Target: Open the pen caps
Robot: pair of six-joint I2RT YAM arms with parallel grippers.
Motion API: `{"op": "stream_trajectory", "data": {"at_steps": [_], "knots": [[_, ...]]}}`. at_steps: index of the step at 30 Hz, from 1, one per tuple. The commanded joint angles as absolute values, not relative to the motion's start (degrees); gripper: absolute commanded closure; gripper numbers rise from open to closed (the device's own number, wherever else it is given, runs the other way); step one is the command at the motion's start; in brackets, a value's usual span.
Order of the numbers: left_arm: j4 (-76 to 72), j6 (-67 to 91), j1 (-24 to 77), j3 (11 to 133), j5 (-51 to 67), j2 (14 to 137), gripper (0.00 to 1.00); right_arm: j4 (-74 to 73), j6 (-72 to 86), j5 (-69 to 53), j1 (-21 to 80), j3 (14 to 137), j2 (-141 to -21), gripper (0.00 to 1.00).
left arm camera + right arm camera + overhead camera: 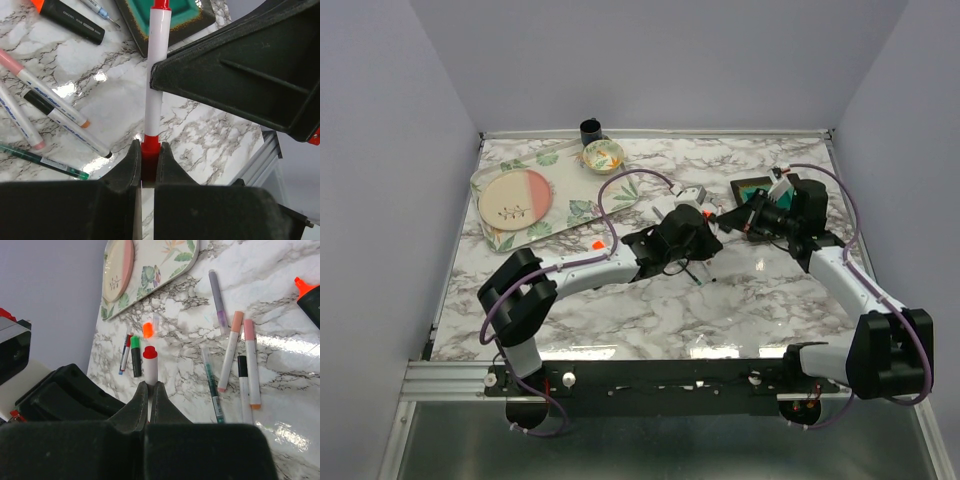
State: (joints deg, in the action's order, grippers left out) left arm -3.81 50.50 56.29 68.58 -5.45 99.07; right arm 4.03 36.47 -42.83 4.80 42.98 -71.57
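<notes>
Left tool (149,160) clamped on red pen cap (150,141) | right tool (150,389) clamped on white pen (156,50) body, held above worktop (115,100) (opposed grips, set for pulling apart) | cap not yet off

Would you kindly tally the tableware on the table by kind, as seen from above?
floral tray: 1
round plate: 1
small bowl: 1
dark cup: 1
square dish: 1
Total: 5
</notes>
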Motion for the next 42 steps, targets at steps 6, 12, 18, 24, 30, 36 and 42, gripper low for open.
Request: {"op": "stream_trajectory", "data": {"at_steps": [6, 12, 18, 24, 30, 36, 42], "knots": [[-6.06, 44.56, 56.34, 63.11, 0.0, 98.09, 1.0, 9.83, 45.24, -33.23, -1.12, 48.49, -73.91, 1.0], [-5.45, 41.66, 56.87, 58.54, 5.0, 95.28, 1.0, 11.6, 51.23, -26.9, -3.86, 56.33, -78.57, 1.0], [-7.29, 41.13, 56.95, 54.85, 9.31, 93.69, 1.0, 13.53, 51.77, -23.2, -5.01, 57.48, -79.37, 1.0], [-6.86, 39.99, 56.95, 53.96, 9.23, 90.62, 1.0, 15.12, 48.87, -23.11, -5.19, 54.58, -78.05, 1.0], [-3.87, 37.97, 56.87, 57.92, 7.57, 90.35, 1.0, 16.52, 46.5, -31.09, -5.27, 53.0, -77.7, 1.0], [-3.86, 39.63, 55.29, 58.45, 3.96, 89.3, 1.0, 19.34, 39.56, -53.4, -4.58, 48.61, -76.91, 0.33], [-5.71, 40.69, 53.7, 61.61, 3.52, 90.7, 1.0, 15.3, 34.45, -54.85, -0.62, 43.24, -73.57, 0.17]]}}
